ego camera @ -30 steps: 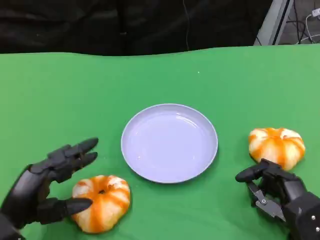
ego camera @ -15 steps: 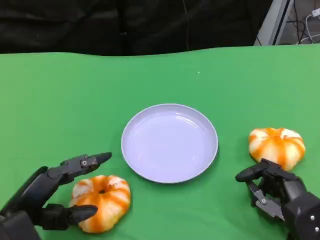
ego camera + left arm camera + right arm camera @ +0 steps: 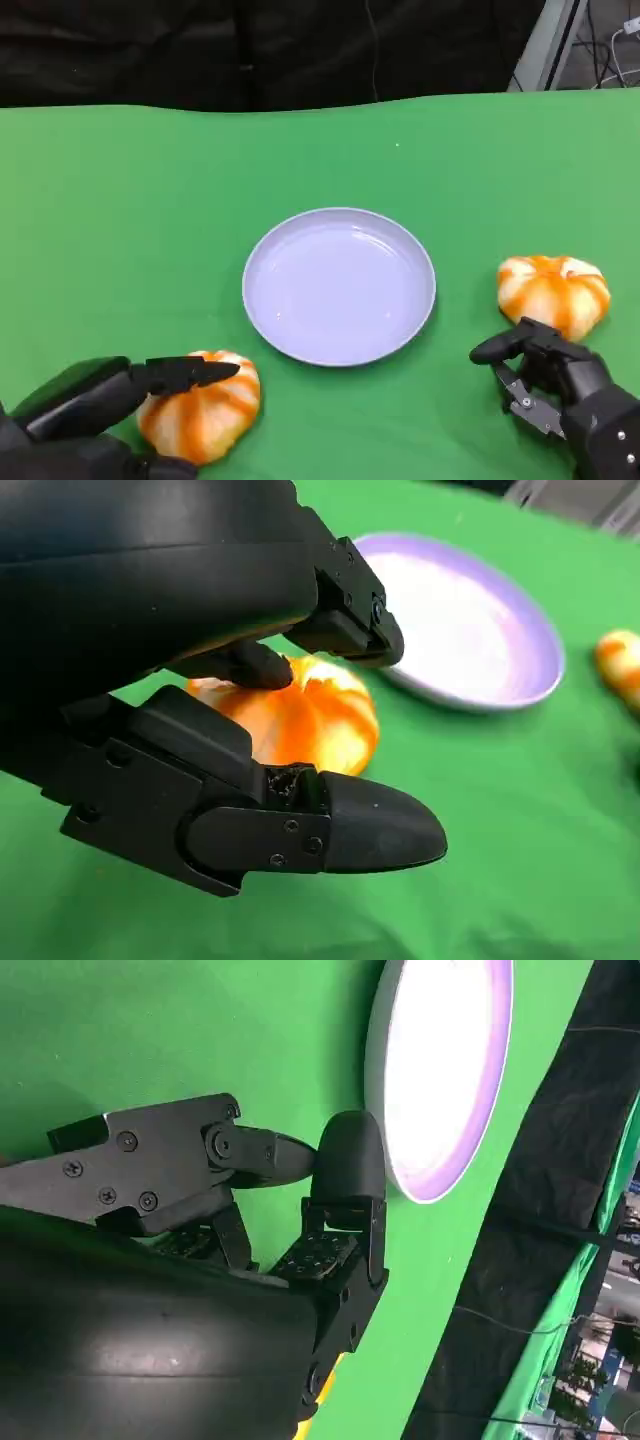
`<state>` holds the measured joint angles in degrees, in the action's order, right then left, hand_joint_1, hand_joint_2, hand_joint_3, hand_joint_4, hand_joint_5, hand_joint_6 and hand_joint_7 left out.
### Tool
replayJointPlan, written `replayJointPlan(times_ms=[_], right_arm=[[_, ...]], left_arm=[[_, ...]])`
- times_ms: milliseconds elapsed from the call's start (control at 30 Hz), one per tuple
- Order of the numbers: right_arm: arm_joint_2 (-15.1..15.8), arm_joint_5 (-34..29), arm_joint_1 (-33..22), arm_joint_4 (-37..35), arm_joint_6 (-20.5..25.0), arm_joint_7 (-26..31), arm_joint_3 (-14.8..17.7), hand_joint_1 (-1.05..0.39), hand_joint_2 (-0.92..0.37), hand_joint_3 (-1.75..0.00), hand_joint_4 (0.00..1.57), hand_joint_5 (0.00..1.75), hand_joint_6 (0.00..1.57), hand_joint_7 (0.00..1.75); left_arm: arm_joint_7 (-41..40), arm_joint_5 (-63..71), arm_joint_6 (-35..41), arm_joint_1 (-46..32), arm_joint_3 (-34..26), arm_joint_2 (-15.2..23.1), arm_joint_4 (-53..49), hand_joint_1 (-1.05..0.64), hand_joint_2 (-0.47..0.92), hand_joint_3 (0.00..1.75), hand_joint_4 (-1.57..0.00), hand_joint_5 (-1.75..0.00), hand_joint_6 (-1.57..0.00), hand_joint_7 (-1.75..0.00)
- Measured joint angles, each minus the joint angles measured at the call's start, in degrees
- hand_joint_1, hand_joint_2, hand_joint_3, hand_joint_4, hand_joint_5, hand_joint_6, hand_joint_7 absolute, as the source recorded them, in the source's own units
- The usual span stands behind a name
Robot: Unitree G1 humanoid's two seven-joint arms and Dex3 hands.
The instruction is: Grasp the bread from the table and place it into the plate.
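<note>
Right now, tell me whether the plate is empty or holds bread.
Empty. The plate shows bare lavender; both breads lie on the green table.

A: Bread, near-left of the plate?
B: One bread roll, round, pumpkin-shaped, white with orange stripes, resting on the green table just off the plate's near-left rim. Not touching the plate.

A: Second one?
B: Same type of bun, right of the plate, clear of its rim, upright on the table.

A: Plate condition?
B: Round, shallow, pale lavender, lying flat, nothing in it.
</note>
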<state>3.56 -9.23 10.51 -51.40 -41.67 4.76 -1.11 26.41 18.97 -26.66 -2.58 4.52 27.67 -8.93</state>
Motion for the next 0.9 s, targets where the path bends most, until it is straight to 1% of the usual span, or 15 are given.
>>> replayJointPlan(times_ms=[167, 467, 900], right_arm=[[0.0, 0.04, -0.04, 0.19, 0.29, -0.05, 0.01, -0.3, -0.92, -0.4, 0.66, 1.75, 0.8, 1.05], [0.0, 0.43, -0.44, 0.99, 0.87, -0.65, 0.09, -0.31, -0.92, -0.41, 0.66, 1.75, 0.8, 1.06], [0.0, 0.43, -0.82, 1.45, 1.2, -0.61, 0.07, -0.3, -0.92, -0.39, 0.67, 1.74, 0.79, 1.07]], left_arm=[[-0.1, 1.6, 2.32, 0.09, 1.77, 1.15, 1.3, -1.05, 0.92, 0.51, -0.47, 0.0, -0.4, 0.0], [-1.51, 3.34, 4.3, 2.57, 4.67, 1.35, -0.87, -1.04, 0.92, 0.48, -0.49, -0.01, -0.4, 0.0], [-11.04, 5.58, 1.17, 5.81, 8.25, 0.86, -9.0, -0.97, 0.92, 0.42, -0.59, -0.04, -0.45, -0.02]])
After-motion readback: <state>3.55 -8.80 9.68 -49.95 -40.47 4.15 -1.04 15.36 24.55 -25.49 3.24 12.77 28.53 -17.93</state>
